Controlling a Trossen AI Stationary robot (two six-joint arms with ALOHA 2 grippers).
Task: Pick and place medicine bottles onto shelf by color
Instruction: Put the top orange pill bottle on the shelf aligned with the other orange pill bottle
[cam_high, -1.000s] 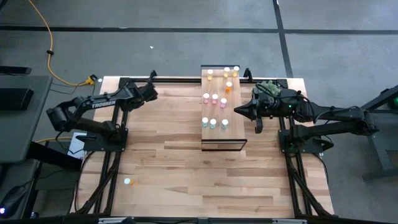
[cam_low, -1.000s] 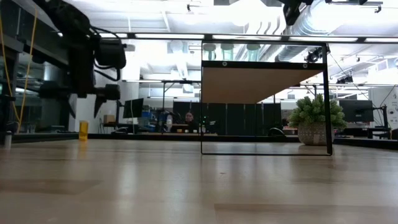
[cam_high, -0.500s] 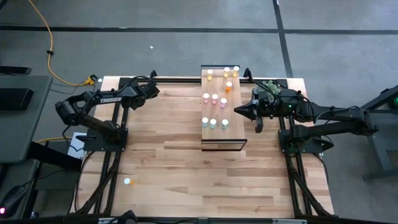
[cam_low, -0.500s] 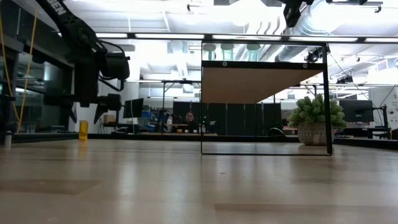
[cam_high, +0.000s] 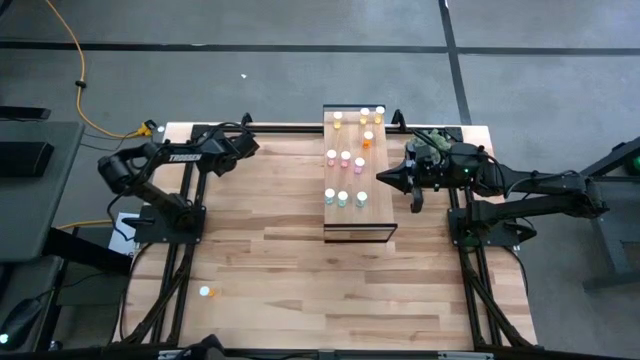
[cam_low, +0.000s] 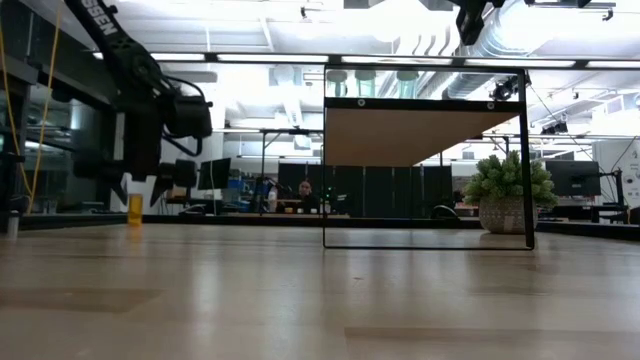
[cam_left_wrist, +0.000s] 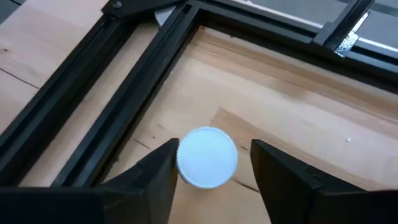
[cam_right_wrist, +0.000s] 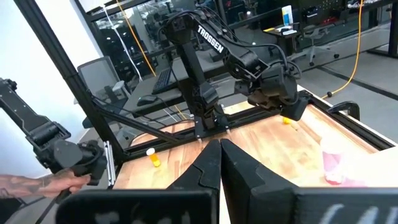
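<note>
A yellow medicine bottle (cam_low: 134, 209) with a white cap (cam_left_wrist: 207, 157) stands upright on the table's far left corner. My left gripper (cam_left_wrist: 214, 147) is open and slants down over it, one finger on each side of the cap. The shelf (cam_high: 357, 232) lies at the table's far middle. On it stand yellow and orange bottles (cam_high: 365, 117) at its far end, pink ones (cam_high: 345, 158) in the middle and pale blue-green ones (cam_high: 343, 198) nearer. My right gripper (cam_high: 380, 178) hangs shut and raised beside the shelf's right side. Another yellow bottle (cam_high: 206, 291) stands near the table's near left. My left gripper comes slanting down from above over the yellow bottle. One finger (cam_left_wrist: 163, 167) lies right at the cap's edge, and I cannot tell whether it touches. The other finger (cam_left_wrist: 273, 165) stands apart from the cap. The bottle stands upright on the table.
Dark frame rails (cam_left_wrist: 93, 99) run along the table's far and left edges close to the bottle. A potted plant (cam_low: 505, 195) stands at the far right. Bare wood (cam_high: 300, 270) lies across the table's near half.
My left gripper has come down and a little toward the table's far edge, ending low over the yellow bottle in the far left corner. The bottle has stayed where it was.
</note>
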